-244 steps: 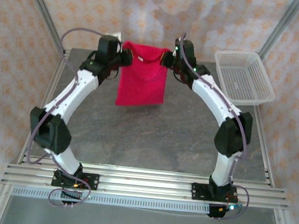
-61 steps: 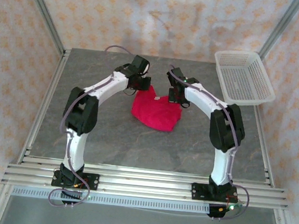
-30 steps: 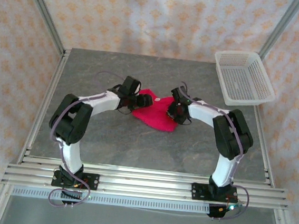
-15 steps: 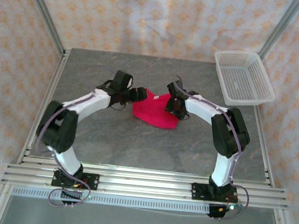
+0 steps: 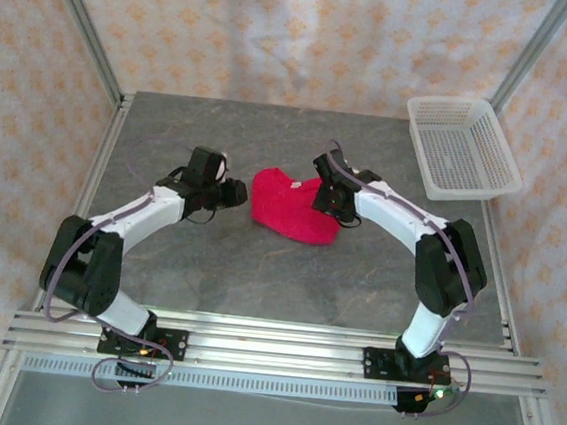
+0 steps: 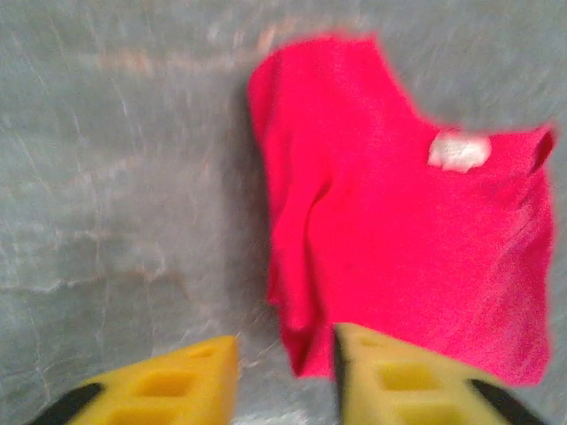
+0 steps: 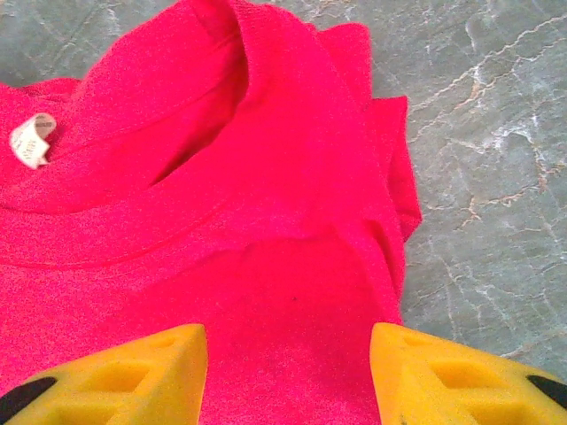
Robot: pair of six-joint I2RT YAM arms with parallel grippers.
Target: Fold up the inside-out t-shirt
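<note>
Soft, even, fairly bright light falls from above, leaving only faint shadows on the grey table. The top view is slightly soft throughout. The left wrist view is smeared with blur, the t-shirt edges and its pale tag fuzzy. The right wrist view is crisp, with the red heavily saturated.

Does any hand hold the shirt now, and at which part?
Nothing is held: the left hand is open at the edge of the shirt, and the right hand is open over it.
</note>
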